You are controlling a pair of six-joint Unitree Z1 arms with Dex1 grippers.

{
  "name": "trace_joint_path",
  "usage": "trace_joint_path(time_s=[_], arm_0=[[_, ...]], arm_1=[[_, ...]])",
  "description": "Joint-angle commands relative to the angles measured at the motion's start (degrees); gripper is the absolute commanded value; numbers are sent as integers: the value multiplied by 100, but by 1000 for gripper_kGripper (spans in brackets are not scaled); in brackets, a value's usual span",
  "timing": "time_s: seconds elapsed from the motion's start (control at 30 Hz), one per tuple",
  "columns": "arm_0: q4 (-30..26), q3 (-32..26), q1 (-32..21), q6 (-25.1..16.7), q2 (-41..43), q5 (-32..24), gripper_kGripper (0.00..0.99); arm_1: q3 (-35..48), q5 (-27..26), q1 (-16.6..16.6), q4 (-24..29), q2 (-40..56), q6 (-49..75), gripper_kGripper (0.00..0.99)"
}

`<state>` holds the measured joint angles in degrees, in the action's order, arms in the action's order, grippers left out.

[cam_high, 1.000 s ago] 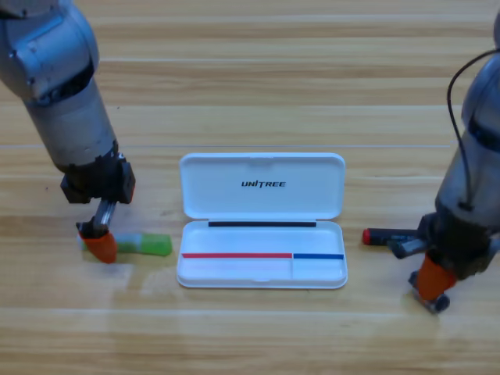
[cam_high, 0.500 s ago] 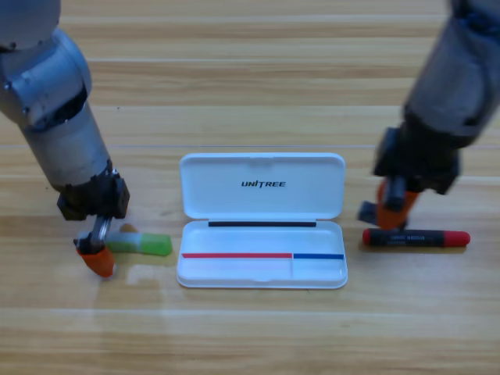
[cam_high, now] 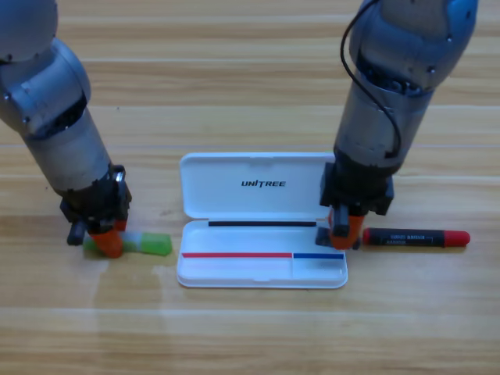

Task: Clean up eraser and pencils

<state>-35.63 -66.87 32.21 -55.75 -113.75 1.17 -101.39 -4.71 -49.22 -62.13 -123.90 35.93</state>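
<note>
the green pencil is lying flat on the table just left of the white case, and its left end is being covered by the left gripper, which is pointing down onto it; whether that end is being clenched cannot be told. the black pencil with red ends is lying flat just right of the case. the right gripper is being held over the case's right edge, beside that pencil's left end, and its state cannot be told either. the case is lying open, lid back.
</note>
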Motion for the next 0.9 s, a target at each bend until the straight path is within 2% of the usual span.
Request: trace_joint_path(time_s=[0.03,0.17,0.33,0.47,0.5,0.53,0.57,0.63,0.7,0.73,0.8,0.83,0.9], arm_0=[[39,95,-101,-59,-7,129,0],[-154,-46,-101,-6,177,252,0],[-805,-511,-57,73,432,358,0],[-1121,-749,-57,134,582,437,0],[-1174,-784,-57,152,608,437,0],[-1218,-819,-57,169,617,454,0],[-1244,-828,-57,178,634,472,0],[-1262,-828,-57,213,661,490,0],[-1297,-828,-57,231,661,490,0],[-1306,-828,-57,240,661,490,0],[-1306,-828,-48,257,661,490,0],[-1306,-828,-48,275,652,490,0],[-1323,-837,-31,284,661,490,0]], arm_1=[[-109,14,-159,-10,-592,116,0],[-162,-48,-159,25,-706,124,0],[-162,-109,-185,43,-750,151,0],[-197,-136,-194,43,-811,142,0],[-215,-136,-194,43,-838,151,32],[-224,-136,-194,52,-864,151,179],[-224,-136,-194,52,-882,160,276],[-224,-153,-202,43,-891,168,413],[-215,-179,-211,52,-882,168,489],[-215,-179,-211,52,-847,168,560],[-206,-162,-211,43,-715,168,788],[-171,-136,-211,43,-600,168,865],[5,-144,-211,25,-196,168,905]])
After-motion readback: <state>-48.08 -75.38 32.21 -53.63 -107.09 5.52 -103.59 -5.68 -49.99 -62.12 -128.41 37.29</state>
